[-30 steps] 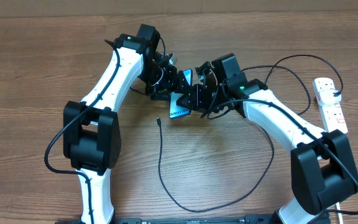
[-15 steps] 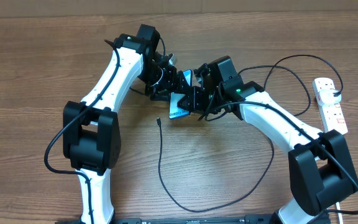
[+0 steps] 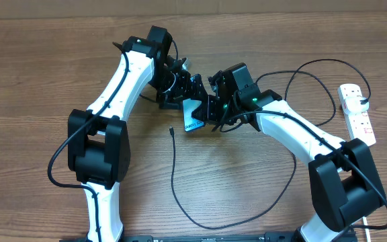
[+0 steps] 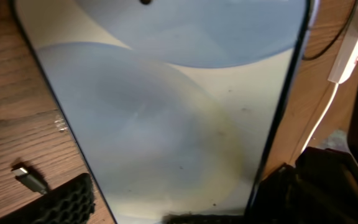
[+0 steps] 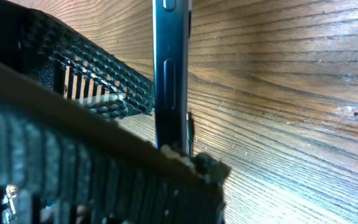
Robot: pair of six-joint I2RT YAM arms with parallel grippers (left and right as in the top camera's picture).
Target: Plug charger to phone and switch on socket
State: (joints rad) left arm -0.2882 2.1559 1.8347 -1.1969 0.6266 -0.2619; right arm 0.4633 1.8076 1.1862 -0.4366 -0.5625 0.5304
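Two pincers meet at the slim dark-edged smartphone (image 3: 193, 119), tilted up well in from the desk's (image 3: 46, 54) far edge. Right pincer (image 3: 210, 111) clamps it, likely steadying it for plugging. Left pincer (image 3: 182, 99) straddles it wide, not gripping. Thin black charger cable (image 3: 174, 168) lies unplugged, tip nearby.

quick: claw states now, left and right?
Left claw: at the phone; open, not gripping it.
Right claw: closed, pinching the phone's edge.

Black charger (image 3: 173, 175); light-blue phone (image 3: 193, 115); white socket (image 3: 358, 114); brown woodgrain table (image 3: 46, 67).
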